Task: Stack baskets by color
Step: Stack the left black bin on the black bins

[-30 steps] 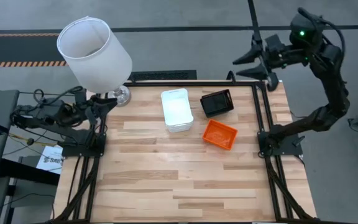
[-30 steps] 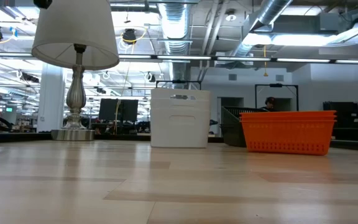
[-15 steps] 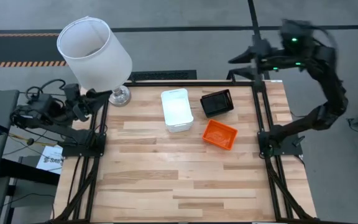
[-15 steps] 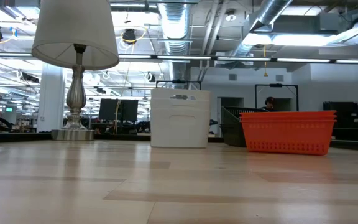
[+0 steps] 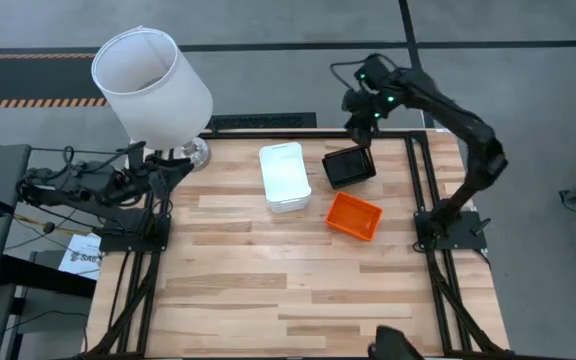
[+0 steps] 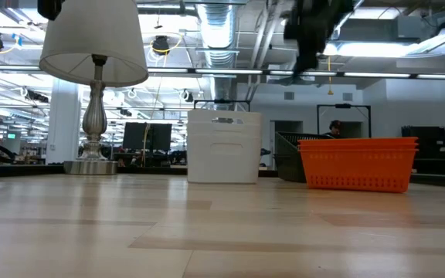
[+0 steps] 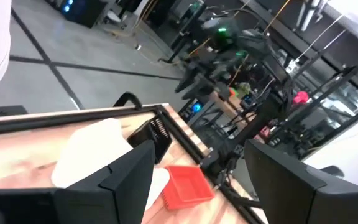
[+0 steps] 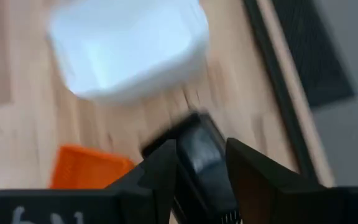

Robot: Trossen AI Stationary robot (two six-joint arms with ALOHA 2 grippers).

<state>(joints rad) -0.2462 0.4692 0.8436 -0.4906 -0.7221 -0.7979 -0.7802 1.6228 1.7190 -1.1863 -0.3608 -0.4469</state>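
Observation:
Three baskets stand on their bottoms on the wooden table's far half: a white one (image 5: 285, 177), a black one (image 5: 349, 166) to its right, and an orange one (image 5: 354, 216) nearer. My right gripper (image 5: 360, 125) hangs high over the far edge just behind the black basket (image 8: 201, 152). It is tipped downward and open, touching nothing. In the low view it (image 6: 307, 54) is well above the baskets. My left gripper (image 5: 173, 165) waits open and level at the table's far left, by the lamp base.
A lamp with a big white shade (image 5: 151, 85) stands on its base (image 5: 193, 152) at the far left corner. Black frame rails (image 5: 423, 180) run along the table's left and right sides. The near half of the tabletop (image 5: 288, 300) is bare wood.
My right gripper has swung from beyond the table's far right corner toward the left and down. It has tipped from nearly level to pointing steeply down, and now hangs over the far edge behind the black basket. The baskets have not moved.

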